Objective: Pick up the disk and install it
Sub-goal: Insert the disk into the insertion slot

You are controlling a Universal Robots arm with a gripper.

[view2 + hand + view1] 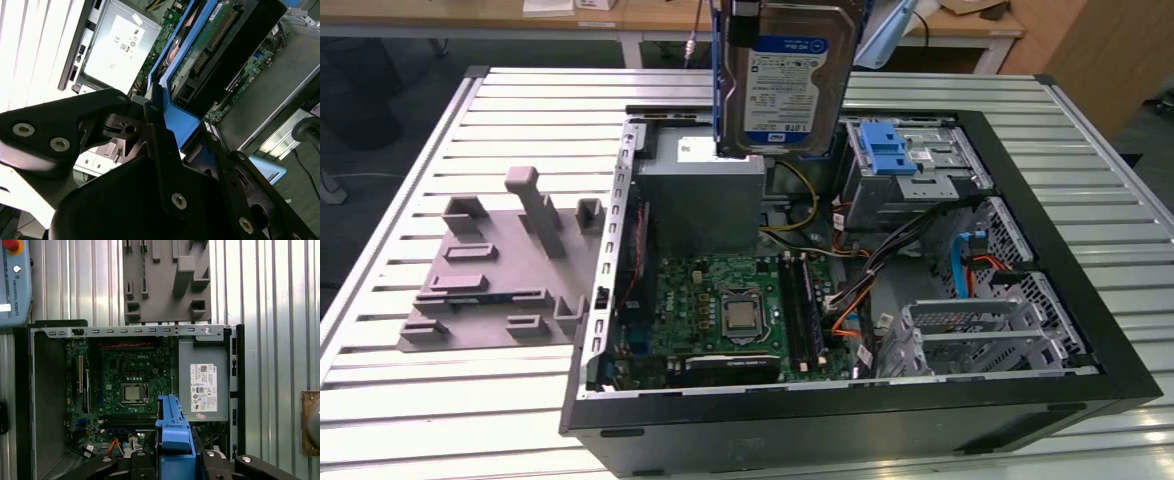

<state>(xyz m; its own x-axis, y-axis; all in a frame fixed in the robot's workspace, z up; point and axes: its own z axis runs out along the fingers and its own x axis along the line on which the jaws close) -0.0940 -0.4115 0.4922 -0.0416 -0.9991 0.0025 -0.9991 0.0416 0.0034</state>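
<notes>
Silver rectangular disk [787, 85] in blue plastic caddy [172, 425], clamped between fingers of black gripper [180, 125].

The exterior view's top edge cuts off the disk [787, 80], and you cannot see the part of the computer case [854, 425] behind it. In the second wrist view, the black links of the gripper [182, 125] cover the disk's near end, so the contact points are hidden from you.
</notes>
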